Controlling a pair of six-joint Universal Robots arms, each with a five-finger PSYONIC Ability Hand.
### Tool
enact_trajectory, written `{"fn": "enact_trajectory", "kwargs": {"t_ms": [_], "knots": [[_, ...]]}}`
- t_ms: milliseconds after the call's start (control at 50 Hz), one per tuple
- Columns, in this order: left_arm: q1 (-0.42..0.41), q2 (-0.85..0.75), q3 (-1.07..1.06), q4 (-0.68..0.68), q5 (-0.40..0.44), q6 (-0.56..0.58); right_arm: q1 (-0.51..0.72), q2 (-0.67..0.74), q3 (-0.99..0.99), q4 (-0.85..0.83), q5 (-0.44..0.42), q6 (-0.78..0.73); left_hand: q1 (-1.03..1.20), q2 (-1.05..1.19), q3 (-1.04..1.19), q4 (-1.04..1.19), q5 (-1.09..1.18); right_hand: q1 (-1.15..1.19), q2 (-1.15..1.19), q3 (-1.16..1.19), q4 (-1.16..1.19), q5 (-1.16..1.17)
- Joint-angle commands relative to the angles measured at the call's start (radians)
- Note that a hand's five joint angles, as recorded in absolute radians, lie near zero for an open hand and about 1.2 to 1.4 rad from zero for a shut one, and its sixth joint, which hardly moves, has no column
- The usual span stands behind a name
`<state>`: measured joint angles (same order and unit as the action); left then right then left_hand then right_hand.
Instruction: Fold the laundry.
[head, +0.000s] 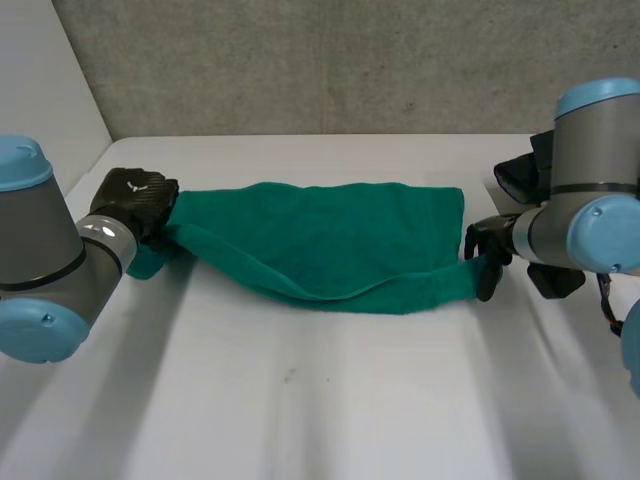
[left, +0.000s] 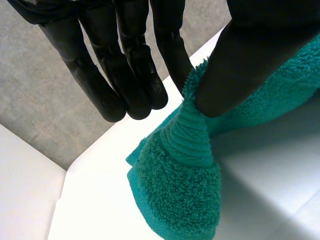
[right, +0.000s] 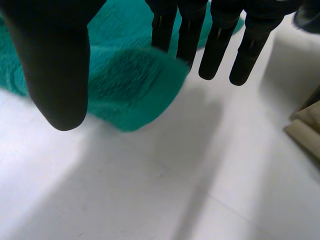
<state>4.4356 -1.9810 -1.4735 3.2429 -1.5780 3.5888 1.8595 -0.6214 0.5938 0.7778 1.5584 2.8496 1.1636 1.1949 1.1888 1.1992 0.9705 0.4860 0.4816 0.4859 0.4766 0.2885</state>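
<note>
Head view: the towel lies lengthwise near the bench's far edge, left hand pinching one end, right hand open-fingered just beside the other.

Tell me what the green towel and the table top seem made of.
Green towel: likely terry cotton or similar, matte; fuzzy looped pile and a flat woven band near its edge. Table top: smooth hard white surface, perhaps laminate or painted board, faintly glossy; the exact material is unclear.
</note>
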Motion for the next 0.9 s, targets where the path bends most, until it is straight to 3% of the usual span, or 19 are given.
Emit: {"fn": "enact_trajectory", "kwargs": {"t_ms": [20, 40, 120, 200, 260, 280, 360, 420, 480, 560, 680, 740, 760, 900], "knots": [[0.011, -0.002, -0.001, -0.015, 0.010, 0.004, 0.023, 0.000, 0.044, 0.000, 0.003, 0.004, 0.233, 0.201, 0.207, 0.197, 0.251, 0.459, 0.464, 0.459, 0.469, 0.482], [0.014, 0.001, -0.002, -0.028, 0.013, 0.008, 0.020, -0.021, 0.061, 0.009, 0.003, 0.005, 0.233, 0.201, 0.207, 0.197, 0.251, 0.906, 0.910, 0.906, 0.915, 0.929], [0.021, 0.010, -0.013, -0.083, 0.006, 0.042, 0.000, -0.118, 0.147, 0.005, -0.015, 0.002, 0.233, 0.201, 0.207, 0.197, 0.251, 0.910, 0.915, 0.910, 0.920, 0.933], [0.034, 0.056, -0.044, -0.213, 0.000, 0.120, -0.025, -0.259, 0.312, -0.020, -0.075, -0.097, 0.233, 0.201, 0.207, 0.197, 0.251, 0.910, 0.915, 0.910, 0.920, 0.933], [0.044, 0.112, -0.083, -0.362, -0.002, 0.198, -0.057, -0.383, 0.470, -0.029, -0.132, -0.333, 0.233, 0.201, 0.207, 0.197, 0.251, 0.910, 0.915, 0.910, 0.920, 0.933], [0.048, 0.140, -0.106, -0.447, 0.001, 0.237, -0.072, -0.446, 0.554, -0.022, -0.151, -0.483, 0.233, 0.201, 0.207, 0.197, 0.251, 0.910, 0.915, 0.910, 0.920, 0.933], [0.064, 0.188, -0.154, -0.621, 0.027, 0.327, -0.103, -0.558, 0.717, -0.003, -0.155, -0.777, 0.233, 0.201, 0.207, 0.197, 0.251, 0.910, 0.915, 0.910, 0.920, 0.933], [0.062, 0.191, -0.163, -0.650, 0.067, 0.379, -0.112, -0.575, 0.773, -0.005, -0.140, -0.870, 0.233, 0.201, 0.207, 0.197, 0.251, 0.910, 0.915, 0.910, 0.920, 0.933], [0.061, 0.157, -0.145, -0.623, 0.075, 0.404, -0.103, -0.555, 0.762, -0.014, -0.129, -0.843, 0.233, 0.201, 0.207, 0.197, 0.251, 0.910, 0.915, 0.910, 0.920, 0.933], [0.047, 0.042, 0.005, -0.513, 0.014, 0.438, -0.076, -0.488, 0.675, -0.044, -0.121, -0.757, 0.233, 0.201, 0.207, 0.197, 0.251, 0.910, 0.915, 0.910, 0.920, 0.933], [-0.013, -0.030, 0.448, -0.390, -0.094, 0.415, -0.037, -0.388, 0.273, -0.231, -0.089, -0.460, 0.233, 0.201, 0.207, 0.197, 0.251, 0.910, 0.915, 0.910, 0.920, 0.933], [-0.021, -0.013, 0.591, -0.306, -0.094, 0.375, -0.034, -0.385, 0.126, -0.426, -0.035, -0.300, 0.233, 0.201, 0.207, 0.197, 0.251, 0.910, 0.915, 0.910, 0.920, 0.933], [-0.021, -0.001, 0.658, -0.217, -0.094, 0.331, -0.033, -0.397, 0.100, -0.548, -0.011, -0.230, 0.233, 0.201, 0.207, 0.197, 0.251, 0.910, 0.915, 0.910, 0.920, 0.933], [-0.010, 0.044, 0.716, 0.136, -0.096, 0.168, -0.028, -0.511, 0.237, -1.141, 0.003, -0.076, 0.233, 0.201, 0.207, 0.197, 0.251, 0.910, 0.915, 0.910, 0.920, 0.933]]}}
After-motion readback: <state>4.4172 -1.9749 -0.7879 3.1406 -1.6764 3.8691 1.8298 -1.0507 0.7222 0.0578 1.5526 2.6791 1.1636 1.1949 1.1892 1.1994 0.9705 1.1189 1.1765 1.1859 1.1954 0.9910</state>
